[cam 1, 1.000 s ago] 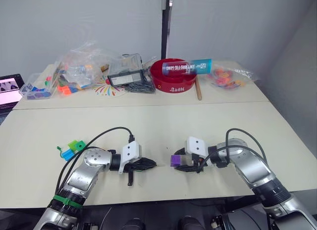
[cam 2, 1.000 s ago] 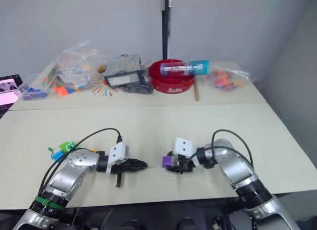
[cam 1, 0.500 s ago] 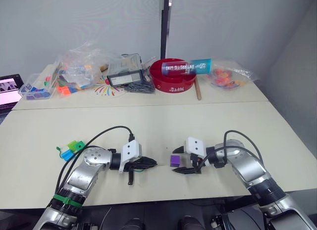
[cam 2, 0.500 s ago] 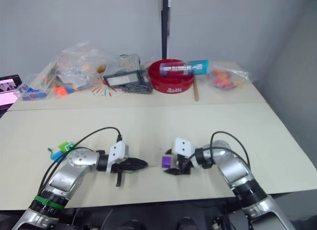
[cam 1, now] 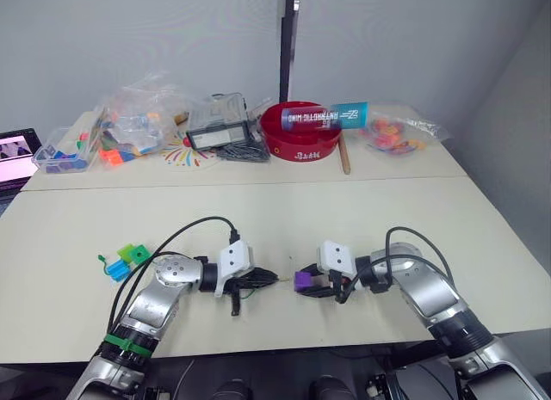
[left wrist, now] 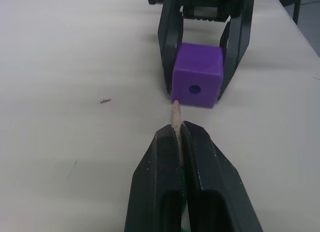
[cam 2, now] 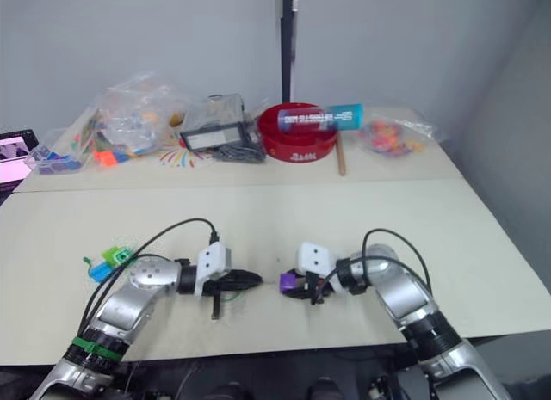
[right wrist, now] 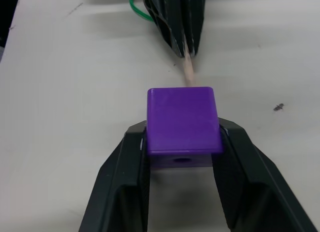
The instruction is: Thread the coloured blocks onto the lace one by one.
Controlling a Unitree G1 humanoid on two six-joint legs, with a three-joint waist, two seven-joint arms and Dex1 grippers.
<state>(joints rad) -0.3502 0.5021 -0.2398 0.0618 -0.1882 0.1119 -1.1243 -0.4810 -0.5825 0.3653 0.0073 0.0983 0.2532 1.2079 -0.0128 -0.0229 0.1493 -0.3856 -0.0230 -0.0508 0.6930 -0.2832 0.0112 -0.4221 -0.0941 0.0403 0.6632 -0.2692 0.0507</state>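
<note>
Purple block (left wrist: 198, 75) is being pinched by the right gripper (right wrist: 183, 142) on the desk (cam 1: 344, 219). Lace (left wrist: 176, 115) tip is being clamped by the left gripper (left wrist: 178, 134), just beside the block's hole.

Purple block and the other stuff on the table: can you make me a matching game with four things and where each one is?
Things:
1. purple block
2. pale lace tip
3. red bowl
4. green and blue blocks

Places:
A. at the far side of the table, with a blue tube lying across it
B. pinched in the left gripper's shut jaws
C. on the table beside the left arm
D. held between the right gripper's jaws

Pairs: 1-D, 2-B, 3-A, 4-C
</note>
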